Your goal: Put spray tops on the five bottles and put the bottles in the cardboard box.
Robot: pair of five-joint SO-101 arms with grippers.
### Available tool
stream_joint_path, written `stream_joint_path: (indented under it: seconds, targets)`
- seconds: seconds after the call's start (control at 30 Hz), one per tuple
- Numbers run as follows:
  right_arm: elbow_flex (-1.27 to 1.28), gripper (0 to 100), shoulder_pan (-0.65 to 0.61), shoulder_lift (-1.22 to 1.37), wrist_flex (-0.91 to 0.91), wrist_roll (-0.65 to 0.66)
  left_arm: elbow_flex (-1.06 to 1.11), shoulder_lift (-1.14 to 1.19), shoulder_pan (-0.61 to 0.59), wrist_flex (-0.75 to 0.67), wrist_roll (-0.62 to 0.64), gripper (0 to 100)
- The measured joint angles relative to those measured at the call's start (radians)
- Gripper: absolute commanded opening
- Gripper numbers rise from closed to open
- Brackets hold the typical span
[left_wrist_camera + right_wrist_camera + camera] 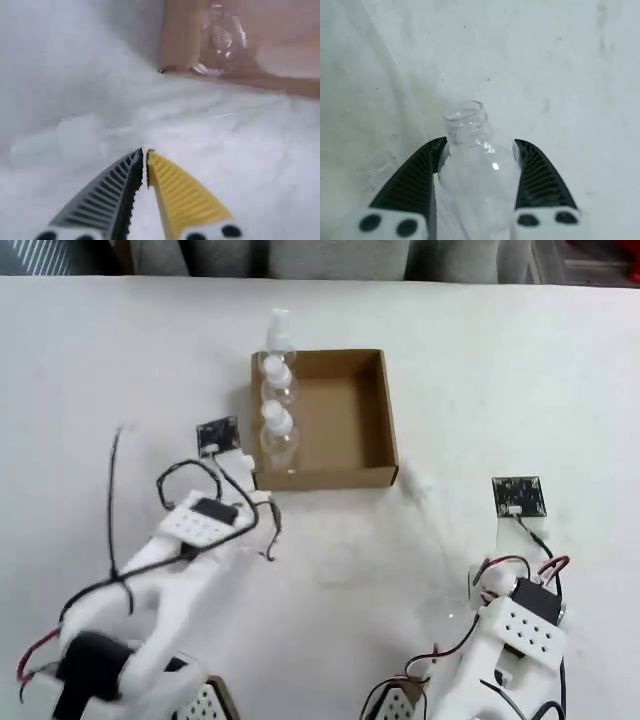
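We took the cardboard box (386,412) as our landmark; it sat open on the white table (500,370). Along the box's left wall stood three capped bottles (277,432) in a row, each clear and with a white spray top. The one at the far left corner (277,332) rose over the box's rim, and we could not tell whether it stood inside the box or just behind it. The rest of the box's floor was bare brown card. The left arm (190,530) reached to a spot just beside the box's near left corner. In the left wrist view the left gripper (145,152) was pinched together, its grey finger (105,195) and yellow finger (185,200) meeting at the tips with nothing between them, low over the table. Ahead of it we saw the box's wall (180,35) and one clear bottle (220,40) inside. The right arm (510,625) lay well apart from the box, on the arms' side of it and off to the right. The right gripper (480,145) clasped an open bottle (470,175) by its shoulders, a black finger (415,185) on each side. That bottle was clear, its neck (465,120) had no top, and it pointed away from the wrist over the table.
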Motion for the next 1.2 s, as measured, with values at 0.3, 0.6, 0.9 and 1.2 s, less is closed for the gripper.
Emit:
stream_joint_path:
  seconds: [0.3,0.6,0.9,1.2]
  targets:
    - [0.0,1.7,0.0,0.0,0.0,0.0,-0.158,0.215,-0.066,0.035,0.017,2]
    - [0.0,1.7,0.0,0.0,0.0,0.0,-0.077,0.137,-0.213,0.028,0.017,2]
    - [0.0,1.7,0.0,0.0,0.0,0.0,0.028,-0.021,-0.354,0.207,-0.167,2]
    - [0.0,1.7,0.0,0.0,0.0,0.0,0.021,-0.204,-0.48,0.517,-0.43,2]
